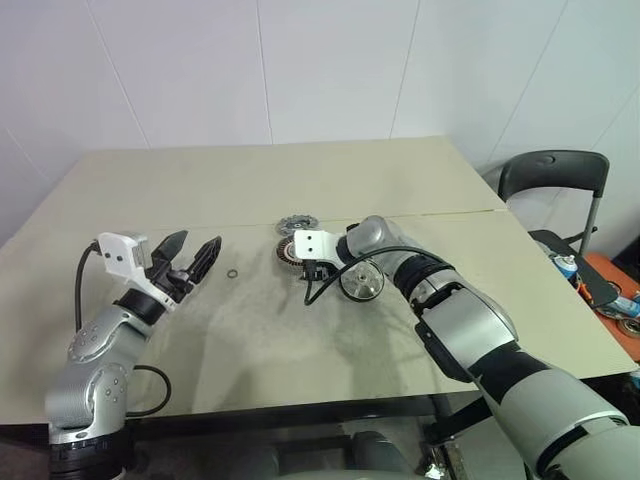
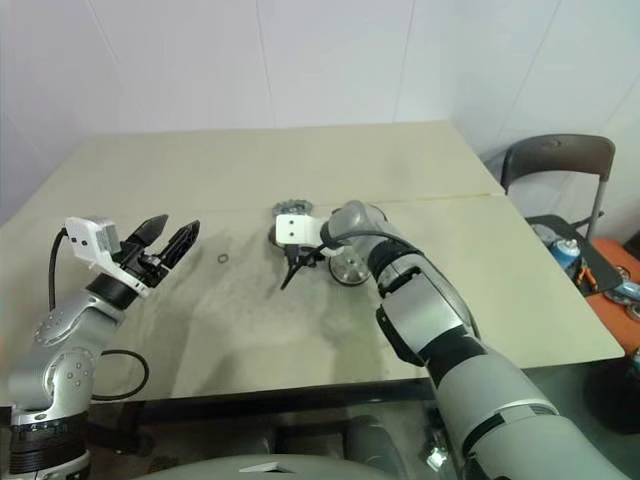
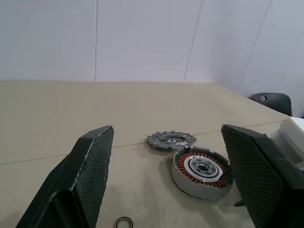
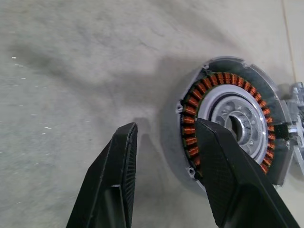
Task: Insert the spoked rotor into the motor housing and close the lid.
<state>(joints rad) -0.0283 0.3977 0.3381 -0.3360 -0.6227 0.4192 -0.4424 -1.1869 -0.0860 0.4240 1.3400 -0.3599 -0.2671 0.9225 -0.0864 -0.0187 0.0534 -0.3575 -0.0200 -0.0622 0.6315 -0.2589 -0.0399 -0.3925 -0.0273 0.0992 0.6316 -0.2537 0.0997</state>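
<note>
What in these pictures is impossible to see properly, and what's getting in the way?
- Motor housing, head views: mostly behind the white camera box on the right wrist.
- Spoked rotor, right wrist view: cut off by the picture's edge.
- Lid, head views: partly covered by the right forearm, and too small to read its face.
- Right gripper, right wrist view: open, but it is unclear whether a finger touches the housing.

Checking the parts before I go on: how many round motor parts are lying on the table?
4: the motor housing by the right gripper, the spoked rotor just behind it, a shiny disc beside the right arm, a small black ring near the left gripper.
</note>
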